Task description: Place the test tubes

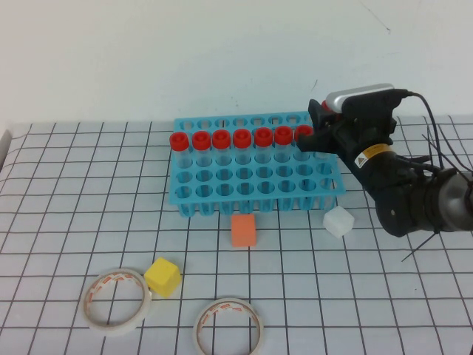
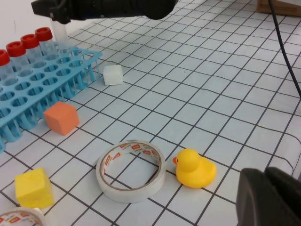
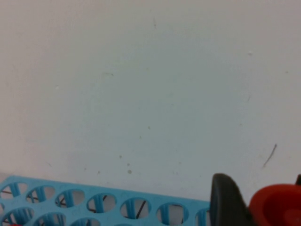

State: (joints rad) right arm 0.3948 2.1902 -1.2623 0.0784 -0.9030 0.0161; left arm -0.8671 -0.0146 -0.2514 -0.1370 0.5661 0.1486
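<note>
Tube (image 1: pixel 303 134), probably light, slick and brittle, sat clamped just under its red cap, a sound hold, in the right gripper (image 1: pixel 314 137), rack (image 1: pixel 251 198) directly below; left gripper (image 2: pixel 269 197), closed, hung near the duck (image 2: pixel 195 167).

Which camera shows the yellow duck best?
Left wrist view: the duck shows whole, beside a tape roll, near the shut left gripper. High and right wrist views miss it; the right gripper holds a tube at the rack.
</note>
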